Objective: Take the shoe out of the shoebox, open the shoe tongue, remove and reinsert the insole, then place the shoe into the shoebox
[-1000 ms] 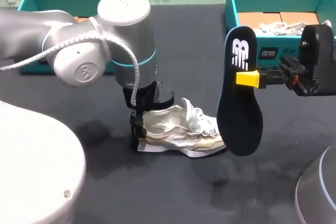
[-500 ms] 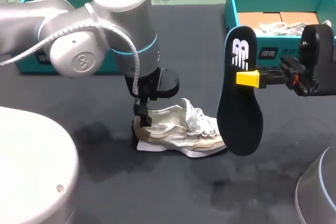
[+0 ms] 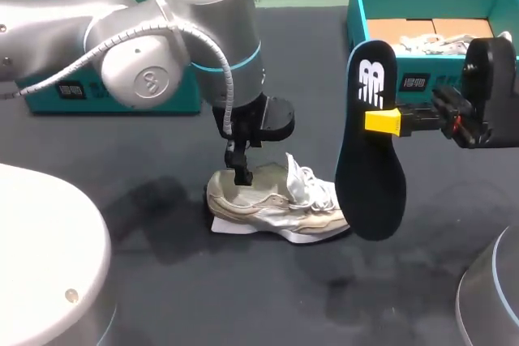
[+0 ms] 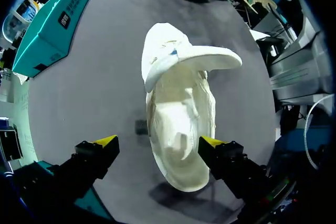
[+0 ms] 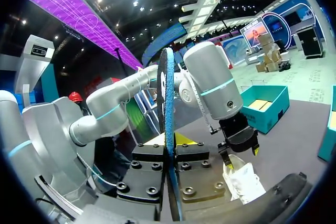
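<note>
A worn white shoe (image 3: 276, 208) stands upright on the dark table, laces toward the right. My left gripper (image 3: 241, 172) hangs open just above its heel opening; in the left wrist view the shoe (image 4: 181, 124) lies under the left gripper (image 4: 158, 141), one fingertip (image 4: 212, 142) at the shoe's edge and the other out over bare table. My right gripper (image 3: 381, 121) is shut on a dark insole (image 3: 369, 151), held upright in the air right of the shoe. The right wrist view shows the insole (image 5: 169, 129) edge-on between the jaws of the right gripper (image 5: 170, 142).
A teal shoebox (image 3: 430, 79) with paper and cardboard inside stands at the back right, behind the insole. A second teal box (image 3: 49, 91) sits at the back left, partly hidden by my left arm. Bare dark table lies in front of the shoe.
My left arm has swung right and risen, carrying its open gripper from the heel's outer side to above the shoe's opening. The right arm and insole have stayed still.
</note>
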Robot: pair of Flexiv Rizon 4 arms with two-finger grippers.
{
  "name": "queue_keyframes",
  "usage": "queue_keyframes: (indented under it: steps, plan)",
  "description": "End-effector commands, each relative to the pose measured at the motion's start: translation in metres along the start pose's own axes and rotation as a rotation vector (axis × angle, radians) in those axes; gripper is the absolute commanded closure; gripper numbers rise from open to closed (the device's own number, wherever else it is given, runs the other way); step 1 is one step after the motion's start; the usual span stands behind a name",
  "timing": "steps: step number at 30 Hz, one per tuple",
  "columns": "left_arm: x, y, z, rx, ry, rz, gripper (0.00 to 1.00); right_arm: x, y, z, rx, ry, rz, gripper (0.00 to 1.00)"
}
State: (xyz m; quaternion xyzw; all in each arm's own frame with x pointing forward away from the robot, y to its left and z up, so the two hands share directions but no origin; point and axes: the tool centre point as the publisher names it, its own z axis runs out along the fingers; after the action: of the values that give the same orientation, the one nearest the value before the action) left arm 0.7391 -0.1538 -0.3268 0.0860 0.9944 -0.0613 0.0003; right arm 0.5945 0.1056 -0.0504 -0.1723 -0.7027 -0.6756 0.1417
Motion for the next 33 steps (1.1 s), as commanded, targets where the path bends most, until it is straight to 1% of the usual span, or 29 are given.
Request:
queue_keyframes:
  steps: [1, 9, 16, 17, 18, 19, 20, 21, 22, 25, 26, 28, 30, 33]
  plan:
    - [-0.008, -0.011, 0.019, -0.014, 0.005, -0.001, 0.00, 0.009, -0.005, -0.002, -0.007, -0.129, -0.001, 1.00]
    - [-0.015, -0.013, 0.044, -0.020, -0.011, -0.004, 0.00, 0.009, -0.005, -0.002, -0.007, -0.129, -0.001, 1.00]
    - [-0.014, -0.012, 0.054, -0.018, 0.003, -0.013, 0.00, 0.009, -0.005, -0.002, -0.007, -0.129, -0.001, 1.00]
    - [-0.012, -0.012, 0.055, -0.018, 0.006, -0.013, 0.13, 0.009, -0.005, -0.002, -0.007, -0.129, -0.001, 1.00]
    - [-0.012, -0.012, 0.056, -0.020, 0.008, -0.014, 0.24, 0.009, -0.005, -0.002, -0.007, -0.129, -0.001, 1.00]
    - [-0.011, -0.012, 0.057, -0.021, 0.011, -0.015, 0.46, 0.009, -0.005, -0.002, -0.007, -0.129, -0.001, 1.00]
    - [-0.011, -0.012, 0.058, -0.022, 0.014, -0.016, 0.58, 0.009, -0.005, -0.002, -0.007, -0.129, -0.001, 1.00]
    - [-0.011, -0.012, 0.059, -0.023, 0.017, -0.017, 0.65, 0.009, -0.005, -0.002, -0.007, -0.129, -0.001, 1.00]
    - [-0.011, -0.012, 0.060, -0.023, 0.020, -0.017, 0.68, 0.009, -0.005, -0.002, -0.007, -0.129, -0.001, 1.00]
    - [-0.010, -0.011, 0.062, -0.026, 0.028, -0.017, 0.71, 0.009, -0.005, -0.002, -0.007, -0.129, -0.001, 1.00]
    - [-0.010, -0.011, 0.062, -0.027, 0.030, -0.017, 0.74, 0.009, -0.005, -0.002, -0.007, -0.129, -0.001, 1.00]
    - [-0.009, -0.011, 0.063, -0.028, 0.034, -0.016, 0.85, 0.009, -0.005, -0.002, -0.007, -0.129, -0.001, 1.00]
    - [-0.009, -0.011, 0.063, -0.028, 0.037, -0.015, 1.00, 0.009, -0.005, -0.002, -0.007, -0.129, -0.001, 1.00]
    - [-0.009, -0.012, 0.063, -0.029, 0.041, -0.012, 1.00, 0.009, -0.005, -0.002, -0.007, -0.129, -0.001, 1.00]
